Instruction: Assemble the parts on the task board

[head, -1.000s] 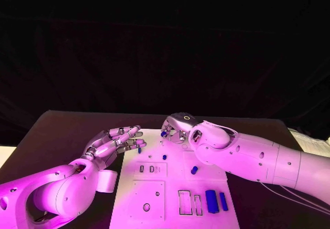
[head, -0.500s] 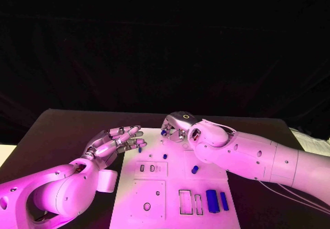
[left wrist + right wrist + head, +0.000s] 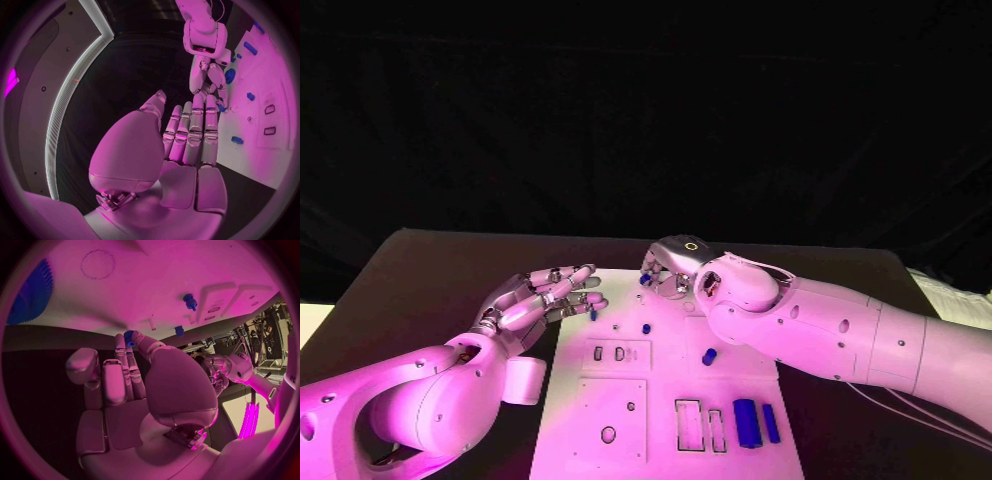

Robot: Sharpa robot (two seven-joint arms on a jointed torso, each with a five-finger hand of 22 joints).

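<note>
The white task board (image 3: pixel 625 405) lies mid-table. My right hand (image 3: pixel 675 265) hovers over the board's far end and pinches a small blue toothed part (image 3: pixel 129 336) at its fingertips; the part shows as a blue speck (image 3: pixel 646 280) in the head view. My left hand (image 3: pixel 538 300) hangs open over the board's left edge, fingers spread (image 3: pixel 187 135), holding nothing. Loose blue parts lie on the board: a small peg (image 3: pixel 645 328), a short piece (image 3: pixel 708 355) and two long bars (image 3: pixel 744 421) near the front right. A large blue gear (image 3: pixel 28 292) sits at the board's far end.
The board has rectangular slots (image 3: pixel 687 423), two small recesses (image 3: pixel 607 353) and a round hole (image 3: pixel 607 433). Black table (image 3: pixel 430 270) surrounds it on both sides. White papers (image 3: pixel 956 295) lie at the table's right edge.
My right hand has edged slightly farther away with the small blue part still pinched. The left hand has stayed where it was.
</note>
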